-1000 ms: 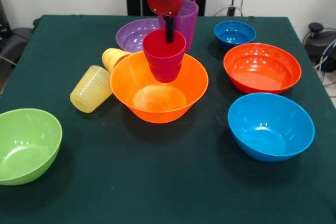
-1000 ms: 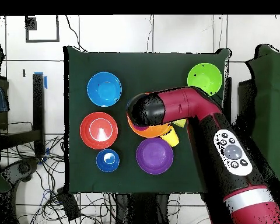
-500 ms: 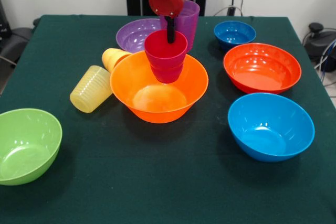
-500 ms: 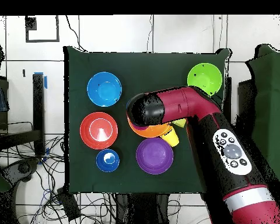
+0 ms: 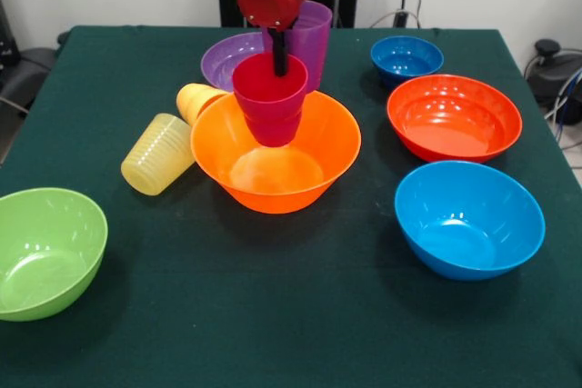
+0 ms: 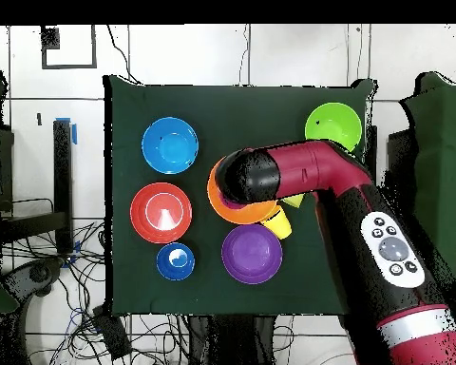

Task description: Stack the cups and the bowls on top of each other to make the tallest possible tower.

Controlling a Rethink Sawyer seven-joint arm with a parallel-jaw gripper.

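My gripper (image 5: 277, 65) comes down from above and is shut on the red-pink cup (image 5: 269, 102), with one black finger (image 5: 279, 50) inside its rim. The cup hangs upright over the back left part of the large orange-yellow bowl (image 5: 320, 144). Just behind the gripper, a translucent purple cup (image 5: 311, 38) hangs upright, held by the gripper too. A ribbed pale yellow cup (image 5: 159, 154) and an orange-yellow cup (image 5: 197, 99) lie on their sides left of the orange-yellow bowl. In the overhead view the arm (image 6: 298, 176) hides the gripper and most of the orange-yellow bowl (image 6: 215, 195).
A small dark blue bowl (image 5: 406, 56), a red-orange bowl (image 5: 453, 117) and a light blue bowl (image 5: 468, 220) stand along the right side. The lime green bowl (image 5: 44, 252) sits at the front left corner. Cables and a black stand lie beyond the table's edges.
The gripper has carried the red-pink cup a little to the left in the front view, still above the orange-yellow bowl. The purple cup has moved left with it; nothing else has moved.
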